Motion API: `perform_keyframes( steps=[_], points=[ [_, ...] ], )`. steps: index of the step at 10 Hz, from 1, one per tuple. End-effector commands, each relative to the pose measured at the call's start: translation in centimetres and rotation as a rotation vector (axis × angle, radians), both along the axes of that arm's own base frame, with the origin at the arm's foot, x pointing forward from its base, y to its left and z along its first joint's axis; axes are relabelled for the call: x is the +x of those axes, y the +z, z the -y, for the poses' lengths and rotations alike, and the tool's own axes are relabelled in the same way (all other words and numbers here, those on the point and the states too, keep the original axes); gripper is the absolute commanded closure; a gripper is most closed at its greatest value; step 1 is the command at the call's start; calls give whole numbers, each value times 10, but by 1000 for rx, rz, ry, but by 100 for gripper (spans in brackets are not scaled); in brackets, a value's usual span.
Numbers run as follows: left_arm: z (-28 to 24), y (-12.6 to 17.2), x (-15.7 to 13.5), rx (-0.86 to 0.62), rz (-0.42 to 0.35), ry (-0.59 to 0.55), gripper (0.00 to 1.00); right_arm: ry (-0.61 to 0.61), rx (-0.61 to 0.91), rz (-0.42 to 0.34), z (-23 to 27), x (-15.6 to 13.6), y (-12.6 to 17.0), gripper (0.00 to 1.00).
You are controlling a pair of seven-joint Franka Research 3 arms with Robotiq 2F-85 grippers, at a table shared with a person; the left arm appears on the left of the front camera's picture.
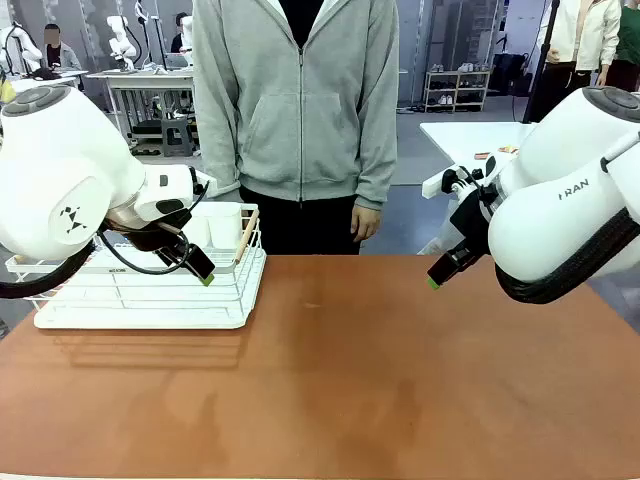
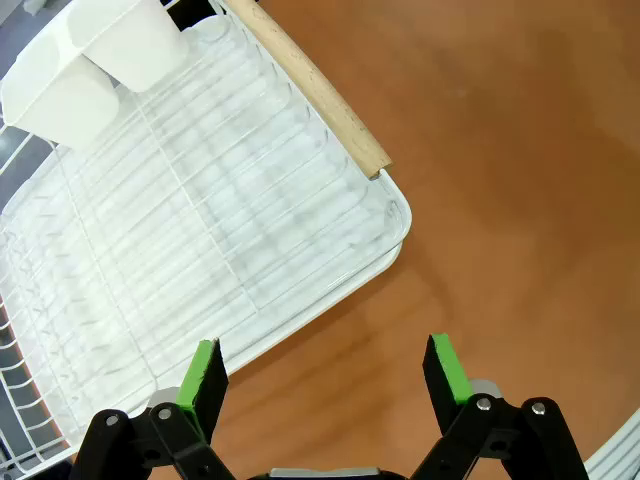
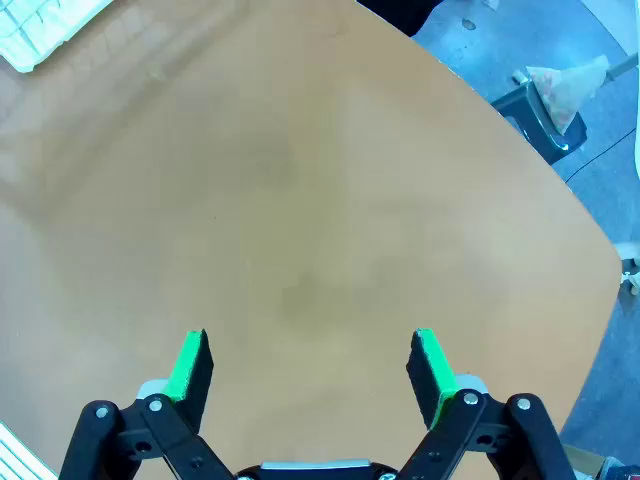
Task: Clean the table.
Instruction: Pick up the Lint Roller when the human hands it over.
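Observation:
The reddish-brown table [image 1: 340, 370] spreads across the front view with a bare matte top. My left gripper [image 1: 203, 275] hangs over the near right corner of the white dish rack [image 1: 140, 290]. In the left wrist view that gripper [image 2: 325, 370] is open with nothing between its green pads, above the rack's corner [image 2: 385, 215] and the table [image 2: 500, 180]. My right gripper [image 1: 434, 279] hovers over the table's right side. The right wrist view shows it [image 3: 312, 365] open and empty above bare tabletop [image 3: 300, 200].
Two white cups [image 1: 215, 225] stand at the back of the rack, seen as white tubs [image 2: 100, 60] in the left wrist view. A person in a grey hoodie [image 1: 298, 100] stands at the far edge. A white-topped table [image 1: 470, 135] stands behind at the right.

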State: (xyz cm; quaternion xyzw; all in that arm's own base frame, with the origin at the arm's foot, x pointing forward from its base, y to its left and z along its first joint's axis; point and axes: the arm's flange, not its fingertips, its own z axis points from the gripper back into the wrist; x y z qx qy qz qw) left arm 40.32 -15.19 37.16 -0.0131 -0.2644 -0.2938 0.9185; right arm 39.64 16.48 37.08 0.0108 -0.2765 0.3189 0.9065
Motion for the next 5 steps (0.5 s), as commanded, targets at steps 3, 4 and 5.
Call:
perform_keyframes(
  steps=[3, 4, 5],
  points=[
    [0, 0, 0, 0, 1, 0, 0, 0, 0, 0, 0, 0, 0, 0],
    [0, 0, 0, 0, 1, 0, 0, 0, 0, 0, 0, 0, 0, 0],
    [0, 0, 0, 0, 1, 0, 0, 0, 0, 0, 0, 0, 0, 0]
  ],
)
